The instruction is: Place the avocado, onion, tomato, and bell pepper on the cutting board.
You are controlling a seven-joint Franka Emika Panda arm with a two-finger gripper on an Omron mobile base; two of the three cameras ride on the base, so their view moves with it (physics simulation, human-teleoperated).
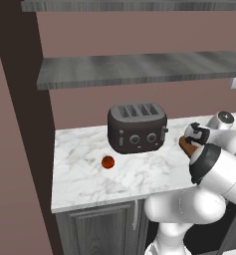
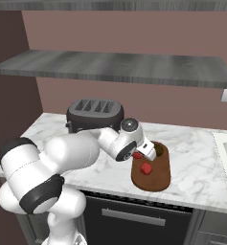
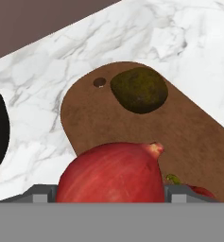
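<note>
A large round red onion with a small pale tip (image 3: 114, 172) sits between the two dark finger tips of the gripper (image 3: 111, 194), which are clamped on its sides. Just beyond the fingers lies the flat dark reddish-brown oval wooden cutting board (image 3: 189, 127), and the small dark olive-brown egg-shaped avocado (image 3: 139, 90) rests on its far end beside a small hole. A red piece (image 2: 146, 168) lies on the board under the hand. Well away from the fingers, past the dark four-slot toaster (image 1: 137, 127), a small round orange-red ball (image 1: 107, 162) sits on the white marble counter (image 1: 84, 174).
</note>
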